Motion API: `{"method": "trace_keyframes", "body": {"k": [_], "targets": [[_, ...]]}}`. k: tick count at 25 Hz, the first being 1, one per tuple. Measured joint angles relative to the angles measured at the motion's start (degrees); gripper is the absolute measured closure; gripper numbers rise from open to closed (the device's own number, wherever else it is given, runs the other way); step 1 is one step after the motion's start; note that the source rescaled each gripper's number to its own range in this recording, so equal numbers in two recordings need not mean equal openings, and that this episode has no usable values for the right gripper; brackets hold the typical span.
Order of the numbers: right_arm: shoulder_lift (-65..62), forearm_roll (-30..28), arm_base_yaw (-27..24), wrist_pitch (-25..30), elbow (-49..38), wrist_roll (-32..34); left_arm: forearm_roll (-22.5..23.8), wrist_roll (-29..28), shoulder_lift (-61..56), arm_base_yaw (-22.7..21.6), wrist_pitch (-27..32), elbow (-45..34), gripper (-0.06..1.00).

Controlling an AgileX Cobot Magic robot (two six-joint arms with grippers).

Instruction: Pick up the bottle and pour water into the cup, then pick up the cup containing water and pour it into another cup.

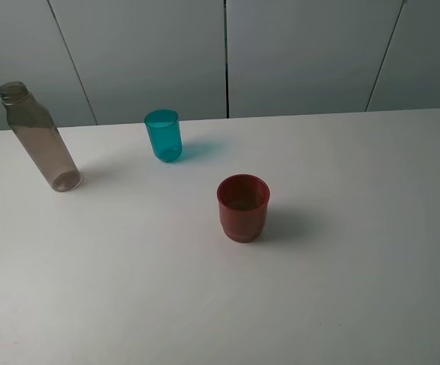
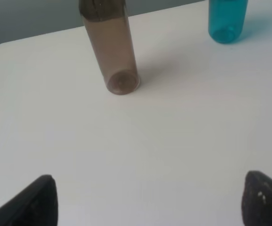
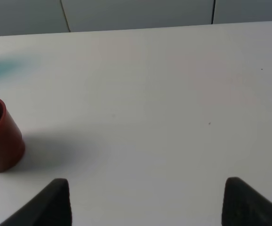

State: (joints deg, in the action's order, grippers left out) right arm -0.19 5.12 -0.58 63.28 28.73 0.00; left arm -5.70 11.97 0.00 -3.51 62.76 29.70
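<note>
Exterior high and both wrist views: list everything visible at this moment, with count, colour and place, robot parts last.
Tall clear plastic bottle: one, greyish-brown, capped, upright at table's far left.
Slim translucent plastic tumbler: one, teal, upright, right of the bottle.
Stout opaque plastic cup: one, dark red, upright near table's middle.
Table: one, white.
Wall panels: grey, behind the table.
Left claw: black fingertips, open, holding nothing.
Right claw: black fingertips, open, holding nothing.

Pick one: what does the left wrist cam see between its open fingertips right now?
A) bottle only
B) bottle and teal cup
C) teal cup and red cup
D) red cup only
B: the left wrist view shows the bottle standing on the table and the teal cup further off; no red cup appears in it.
</note>
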Motion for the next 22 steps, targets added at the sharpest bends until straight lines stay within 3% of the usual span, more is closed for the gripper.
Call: {"method": "trace_keyframes", "body": {"k": [22], "targets": [[0.0, 0.0, 0.0, 0.0, 0.0, -0.4, -0.3, 1.6, 0.0, -0.1, 0.0, 0.0, -0.04]]}}
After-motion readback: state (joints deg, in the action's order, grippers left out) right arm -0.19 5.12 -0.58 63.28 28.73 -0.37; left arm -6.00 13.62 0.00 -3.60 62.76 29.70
